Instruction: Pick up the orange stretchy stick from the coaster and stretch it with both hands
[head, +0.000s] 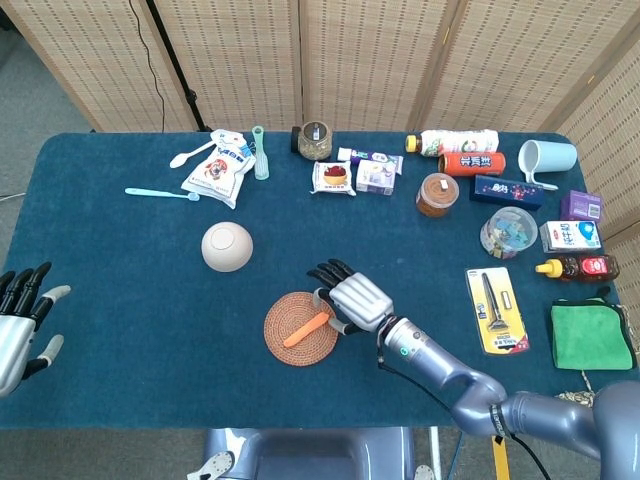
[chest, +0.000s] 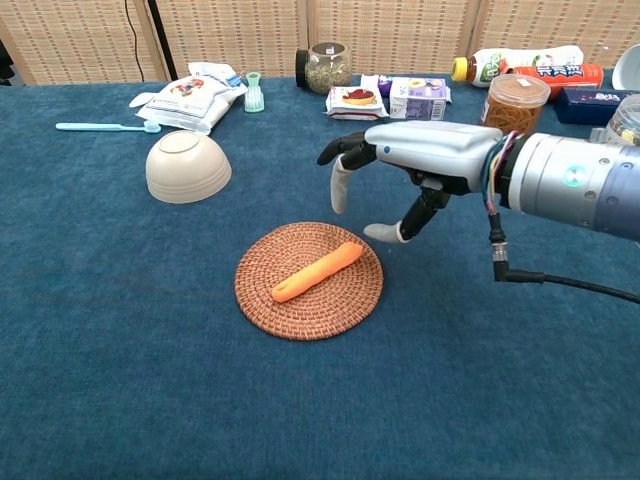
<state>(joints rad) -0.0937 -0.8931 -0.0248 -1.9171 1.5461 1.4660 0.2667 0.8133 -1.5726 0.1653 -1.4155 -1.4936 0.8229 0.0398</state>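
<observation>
The orange stretchy stick lies slanted on the round woven coaster near the table's front middle. My right hand hovers open just right of and above the stick's right end, fingers close together and pointing nearly level, touching nothing. At the far left edge of the head view, well away from the coaster, my left hand stays open with its fingers apart. The chest view does not show the left hand.
An upturned beige bowl sits behind and left of the coaster. Snack packets, a jar, bottles, a mug and boxes line the back and right side. A razor pack and a green cloth lie to the right.
</observation>
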